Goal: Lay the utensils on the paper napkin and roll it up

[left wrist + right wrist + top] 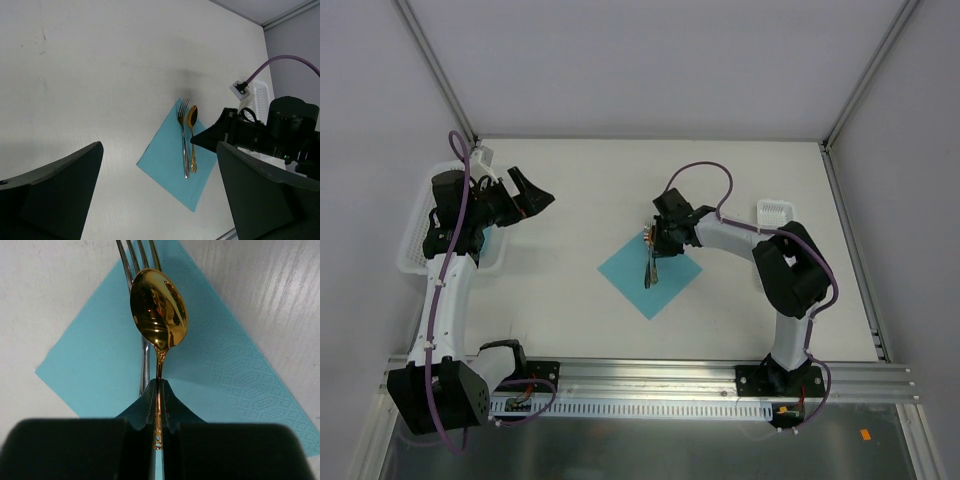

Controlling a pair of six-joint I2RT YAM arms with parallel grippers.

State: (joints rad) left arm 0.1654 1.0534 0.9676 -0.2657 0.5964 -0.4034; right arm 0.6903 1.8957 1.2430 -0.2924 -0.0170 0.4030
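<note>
From above, we see the paper napkin (650, 272) lying as a turquoise diamond at mid-tabletop (570, 320), with the right tool (657, 245) over its far corner, and the left tool (533, 195) released with its jaws spread, well apart beside the white basket (415, 240). A small white tray (775, 212) sits off to the right, clear of the work. From the left wrist we find the fork (184, 142) lying on the napkin and the golden spoon (192, 135) just beside it, nearly parallel, with the right tool's dark tip at the spoon's neck. From the right wrist we see that tool clenched on the spoon's handle just below the bowl, the bowl overlapping the fork in this view; we cannot tell whether the spoon already rests on the paper. We judge the step to be setting the spoon down: we should lower it until it lies flat beside the fork, let go gently, and lift straight up so the thin sheet is not dragged. Nothing blocks that move; the fork's tines near the napkin's corner may complicate rolling.
</note>
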